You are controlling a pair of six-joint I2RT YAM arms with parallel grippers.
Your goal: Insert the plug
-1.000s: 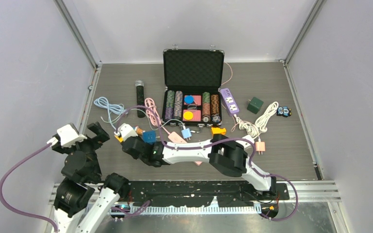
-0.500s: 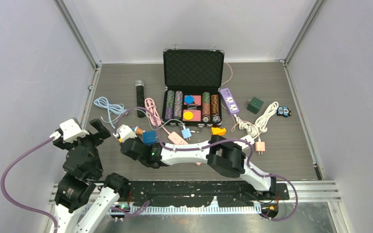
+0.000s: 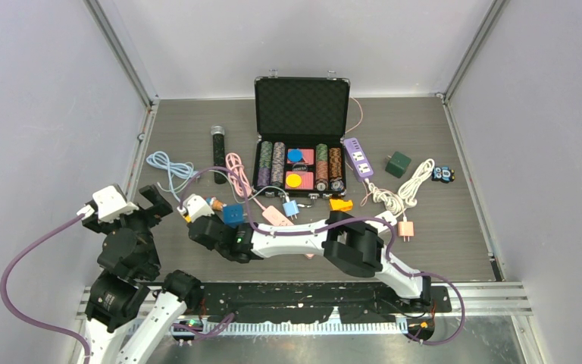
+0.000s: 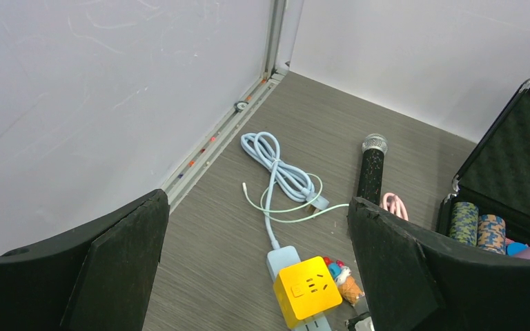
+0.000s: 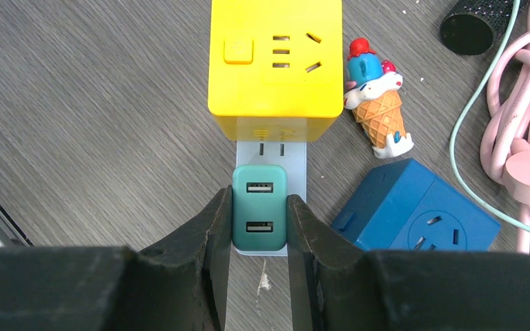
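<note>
**Charger pinched at the white strip, left arm idle by the wall**

The grey wood-grain table (image 3: 462, 243) sat boxed in by pale walls at 9, 12 and 3 o'clock, with a metal rail along the foot of the two side walls. Bare surface lay open at 4 o'clock and in the far corners. The middle was crowded, with an open case (image 3: 301, 106) of chips at 12 o'clock and cables trailing either side.

The right gripper (image 5: 259, 201) reached across to 8 o'clock of the table. Its jaws were drawn in tight, pinching a teal charger (image 5: 259, 215) by its two flanks. The charger sat on a white strip (image 5: 270, 147), at 6 o'clock of a yellow cube socket (image 5: 274, 58) and just short of it. Whether its prongs were seated could not be told. A blue cube (image 5: 414, 215) lay just beside at 3 o'clock, and an ice-cream toy (image 5: 379, 103) at 2 o'clock.

The left gripper (image 4: 255, 207) hung near the 9 o'clock wall, jaws spread fully, holding nothing, above a light blue cable (image 4: 276, 165).
</note>
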